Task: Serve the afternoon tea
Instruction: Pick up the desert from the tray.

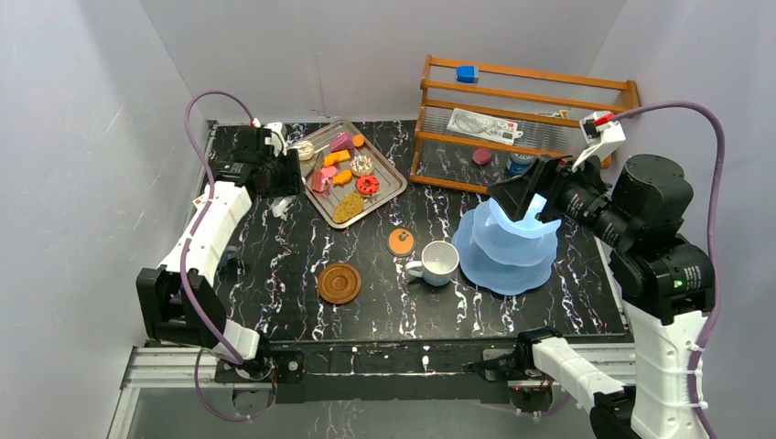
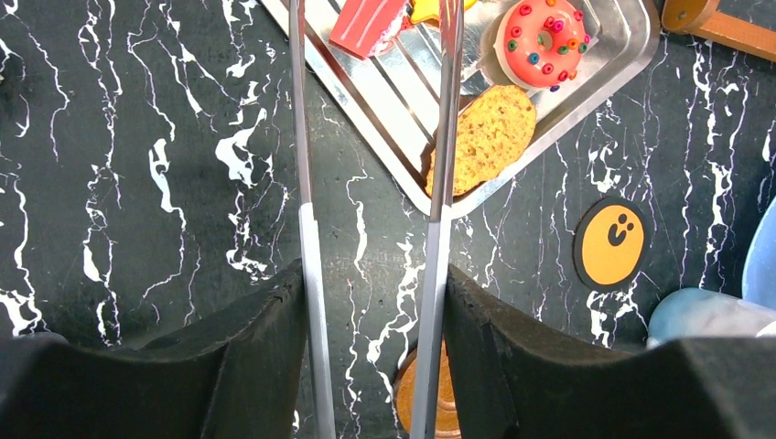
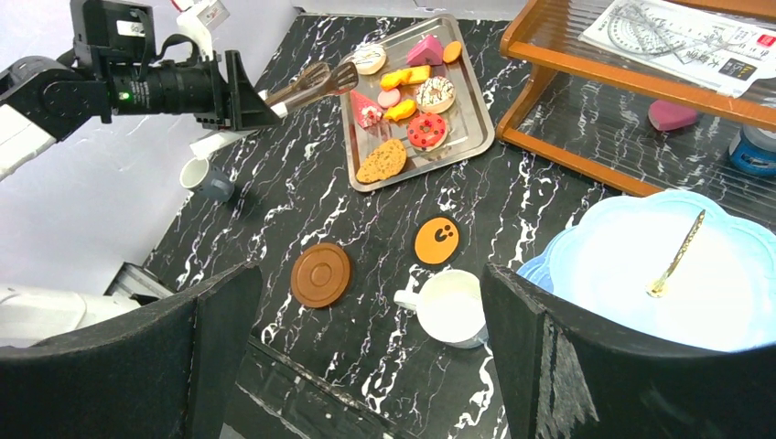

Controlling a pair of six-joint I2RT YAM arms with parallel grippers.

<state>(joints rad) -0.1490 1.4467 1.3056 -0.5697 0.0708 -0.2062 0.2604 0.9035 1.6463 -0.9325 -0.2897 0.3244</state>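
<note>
Seen from above, the left gripper (image 1: 291, 169) is at the left edge of a silver tray (image 1: 395, 183) at the back of a black marble-patterned table (image 1: 274, 265), with metal tongs (image 1: 307, 148) clamped between its fingers. The toy pastries (image 1: 352, 169) all lie on that tray, a cookie (image 1: 348, 208) at its front corner and a sprinkled red donut (image 1: 367, 185) just behind it. A brown saucer (image 1: 339, 283) sits alone toward the front, an orange smiley-face disc (image 1: 400, 241) near it, and a white mug (image 1: 441, 261) stands just beside the light-blue three-tier stand (image 1: 508, 251) on the right. The right gripper (image 1: 531, 206) hangs over the stand's top tier, in front of a wooden rack (image 1: 526, 90). From the left wrist, the two steel arms of the tongs run up the picture, each pressed from outside by a black finger, with a gap between them; their tips are out of sight past the top edge. One arm crosses the cookie, and a red wedge cake (image 2: 366, 23) lies between the two arms on the tray. From the right wrist, the fingers are spread wide and hold nothing. The white mug and saucer show on the table between them, and the stand's top tier, holding only its gold rod (image 3: 677, 256), lies below the right-hand finger. A grey mug (image 3: 206, 178) stands on the table under the left arm.
</note>
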